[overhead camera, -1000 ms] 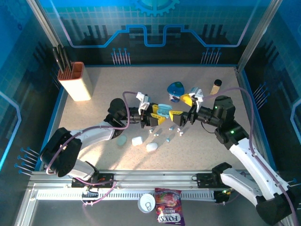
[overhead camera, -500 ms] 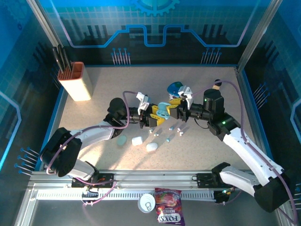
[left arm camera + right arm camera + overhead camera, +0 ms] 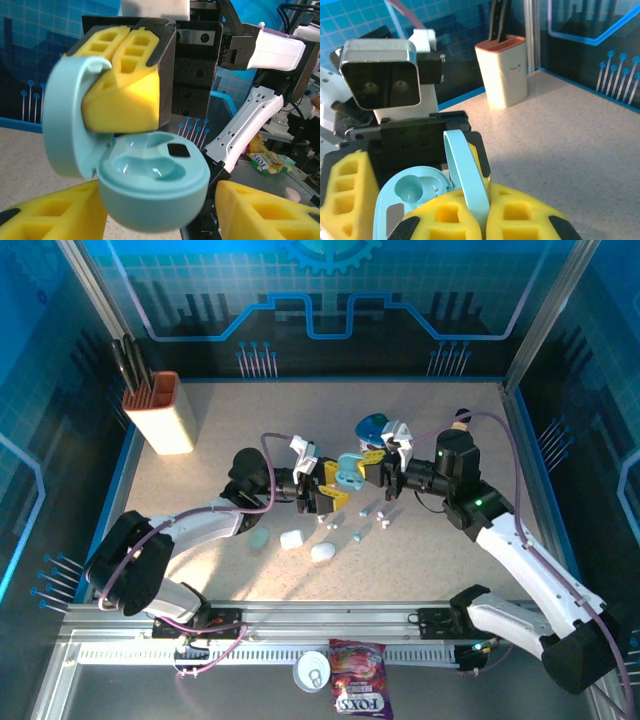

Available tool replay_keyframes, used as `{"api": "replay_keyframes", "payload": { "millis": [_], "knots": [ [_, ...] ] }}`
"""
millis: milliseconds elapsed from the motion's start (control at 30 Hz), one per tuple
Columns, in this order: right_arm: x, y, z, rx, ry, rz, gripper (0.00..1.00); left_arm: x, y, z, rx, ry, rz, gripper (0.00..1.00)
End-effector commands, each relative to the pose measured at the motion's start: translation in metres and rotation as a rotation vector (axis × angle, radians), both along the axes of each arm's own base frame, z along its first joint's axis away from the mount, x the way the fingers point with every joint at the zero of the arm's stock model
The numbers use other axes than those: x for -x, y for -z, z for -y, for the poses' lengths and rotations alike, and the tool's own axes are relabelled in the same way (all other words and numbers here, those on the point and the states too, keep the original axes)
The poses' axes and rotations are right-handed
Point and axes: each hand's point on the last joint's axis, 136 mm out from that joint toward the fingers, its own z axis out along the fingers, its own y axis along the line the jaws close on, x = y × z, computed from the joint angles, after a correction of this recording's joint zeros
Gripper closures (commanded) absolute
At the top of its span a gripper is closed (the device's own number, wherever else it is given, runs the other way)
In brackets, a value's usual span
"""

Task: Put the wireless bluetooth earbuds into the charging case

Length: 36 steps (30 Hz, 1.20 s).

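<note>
Teal glossy case (image 3: 150, 187), lid pinched by foam-padded right gripper (image 3: 477, 220); left gripper (image 3: 160, 220) spread around it; overhead, earbuds (image 3: 383, 523) dot speckled desk (image 3: 220, 435).

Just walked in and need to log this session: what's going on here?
The two arms meet mid-table at an open teal charging case. The right gripper has its fingers shut on the raised lid. The left gripper stands open around the base. The wells look empty, and the earbuds lie loose on the table.
</note>
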Motion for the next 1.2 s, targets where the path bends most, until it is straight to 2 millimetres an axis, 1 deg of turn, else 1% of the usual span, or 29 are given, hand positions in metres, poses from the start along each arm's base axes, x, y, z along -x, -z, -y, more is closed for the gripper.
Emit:
{"api": "replay_keyframes", "payload": {
  "millis": [0,200,333,633,733,900,967,1167],
  "knots": [
    [-0.005,-0.018,0.004,-0.03,0.059,0.081,1.0,-0.005,0.0,0.0,0.015,-0.02,-0.007,0.38],
    [-0.004,-0.019,0.002,-0.027,0.053,0.094,1.0,-0.012,-0.001,0.001,0.02,-0.056,-0.02,0.36],
    [-0.003,-0.014,-0.002,-0.015,0.029,0.079,1.0,-0.018,-0.001,0.001,0.023,-0.085,-0.024,0.36],
    [-0.007,-0.003,-0.007,0.01,0.014,0.053,1.0,-0.017,-0.004,0.002,0.029,-0.079,-0.012,0.38],
    [-0.009,0.0,-0.009,0.016,0.012,0.046,1.0,-0.016,-0.004,0.002,0.03,-0.07,-0.008,0.41],
    [-0.01,0.002,-0.011,0.022,-0.001,0.042,1.0,-0.017,-0.003,0.002,0.029,-0.071,-0.011,0.43],
    [-0.01,0.003,-0.012,0.026,-0.008,0.038,1.0,-0.016,-0.003,0.002,0.028,-0.067,-0.013,0.46],
    [-0.008,0.002,-0.012,0.024,-0.014,0.039,1.0,-0.015,-0.002,0.002,0.026,-0.061,-0.012,0.58]
  ]
}}
